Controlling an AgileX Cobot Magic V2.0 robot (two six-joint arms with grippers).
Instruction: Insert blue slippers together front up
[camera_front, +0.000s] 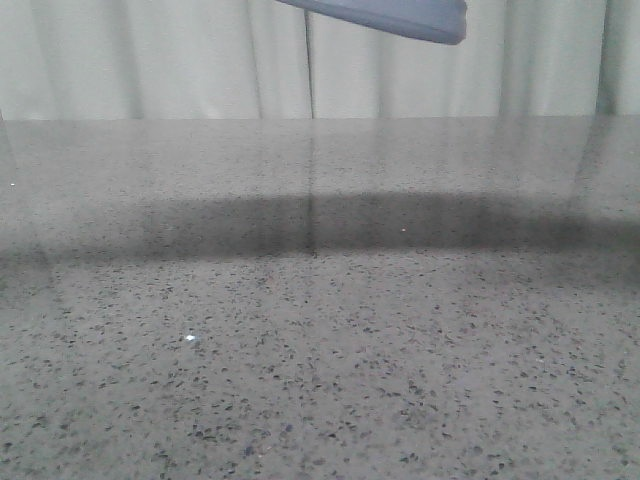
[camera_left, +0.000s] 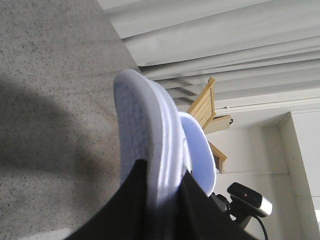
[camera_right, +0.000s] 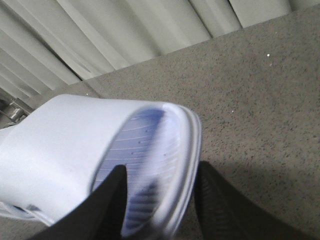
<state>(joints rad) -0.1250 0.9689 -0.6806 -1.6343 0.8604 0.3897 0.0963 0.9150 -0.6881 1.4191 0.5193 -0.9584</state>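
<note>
Speckled grey stone table (camera_front: 320, 380), pale curtains (camera_front: 150, 60) behind; left gripper (camera_left: 162, 192) and right gripper (camera_right: 160, 197) each clamped one blue slipper (camera_left: 145, 135) (camera_right: 100, 150) aloft.

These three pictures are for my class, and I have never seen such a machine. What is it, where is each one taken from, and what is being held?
It is a robot with two arms, each ending in a pincer. The front view looks forward over a speckled grey stone table; nothing visible lies on it, and a pale blue shape, probably a slipper, shows at the top edge. The other views come from wrist cameras. The left pincer grips one pale blue foam slipper by its sole; the right pincer grips the other slipper.
</note>
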